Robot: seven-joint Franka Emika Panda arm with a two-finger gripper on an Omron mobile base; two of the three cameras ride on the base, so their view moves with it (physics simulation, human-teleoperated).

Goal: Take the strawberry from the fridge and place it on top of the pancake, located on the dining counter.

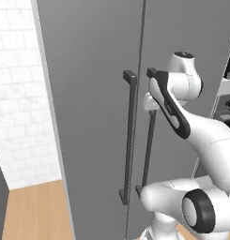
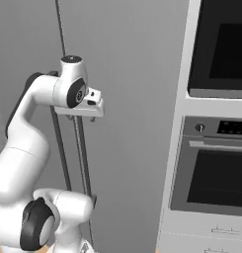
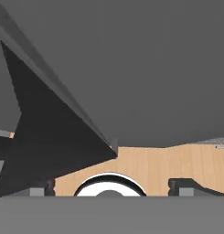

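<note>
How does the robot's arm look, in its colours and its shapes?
The arm has smooth, rounded, glossy white segments with dark bands and dark round caps at its joints. The hand is a white, boxy block; its two small fingertips are dark.

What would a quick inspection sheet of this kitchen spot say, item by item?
Surface: light wood floor at the foot of the fridge; no worktop seen.
Job's things: fridge, tall and grey, both doors shut; two dark bar handles side by side at the seam. No strawberry or pancake seen.
Clutter: nothing seen.
Grippers: gripper held up at the right-hand handle, near its top; jaws open, holding nothing; whether it touches the bar cannot be told.
Cables: nothing seen.
Surroundings: white brick wall to the fridge's left; two built-in ovens, one above the other, to its right, with drawers below.
</note>
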